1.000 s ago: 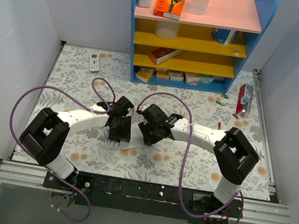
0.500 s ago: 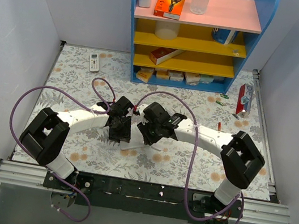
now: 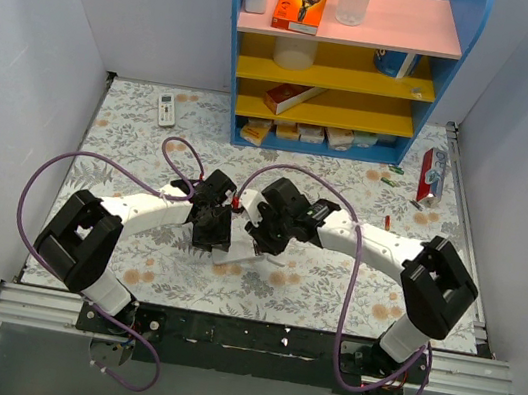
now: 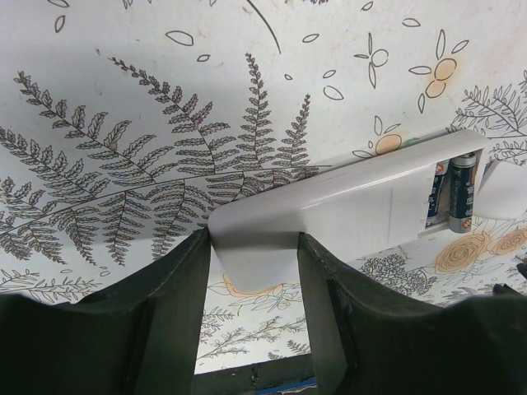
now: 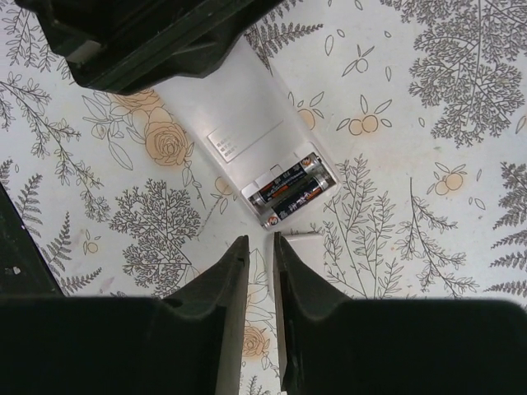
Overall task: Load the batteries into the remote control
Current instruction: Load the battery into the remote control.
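Observation:
The white remote control [image 4: 329, 214] lies back-up on the flowered table, its battery bay open at one end. Two batteries [image 4: 453, 193] lie side by side in the bay; they also show in the right wrist view [image 5: 292, 189]. My left gripper [image 4: 251, 243] is shut on the remote's closed end, both jaws against its sides. My right gripper [image 5: 261, 240] hovers just off the bay end of the remote [image 5: 239, 115], jaws nearly together with nothing between them. In the top view both grippers, left [image 3: 210, 237] and right [image 3: 261, 246], meet over the remote [image 3: 237, 256].
A small white cover piece [image 5: 306, 244] lies on the table beside my right finger. A smaller white remote with buttons [image 3: 166, 108] lies at the far left. A blue shelf unit [image 3: 336, 68] stands at the back. A red packet [image 3: 433, 175] leans at the right wall.
My right arm has risen a little and turned, keeping its gripper close beside the left gripper over the remote's bay end. The left arm and the remote have stayed put.

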You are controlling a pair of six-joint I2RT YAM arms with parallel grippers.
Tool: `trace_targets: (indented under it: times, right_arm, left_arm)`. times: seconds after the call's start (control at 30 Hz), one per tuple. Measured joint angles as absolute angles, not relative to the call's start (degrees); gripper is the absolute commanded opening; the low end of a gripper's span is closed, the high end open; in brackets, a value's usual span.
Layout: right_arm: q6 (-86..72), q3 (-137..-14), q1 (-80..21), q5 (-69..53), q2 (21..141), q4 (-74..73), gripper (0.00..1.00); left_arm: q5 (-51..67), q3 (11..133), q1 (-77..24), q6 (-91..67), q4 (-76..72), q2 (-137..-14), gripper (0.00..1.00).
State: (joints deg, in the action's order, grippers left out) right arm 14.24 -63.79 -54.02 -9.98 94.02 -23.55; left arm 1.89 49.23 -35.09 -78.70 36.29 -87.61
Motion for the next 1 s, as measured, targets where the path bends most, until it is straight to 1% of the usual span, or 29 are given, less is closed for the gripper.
trace_targets:
  times: [0.27,1.0]
  right_arm:
    - [16.56,-63.79,-54.02,-12.16,97.03,-23.05,0.23]
    - [17.02,-63.79,-54.0,-10.87,99.59,-20.97,0.19]
  left_arm:
    - [1.89,49.23,-35.09,-78.7,36.29,-87.61,0.43]
    - [1.89,49.23,-35.09,-78.67,36.29,-87.61,0.43]
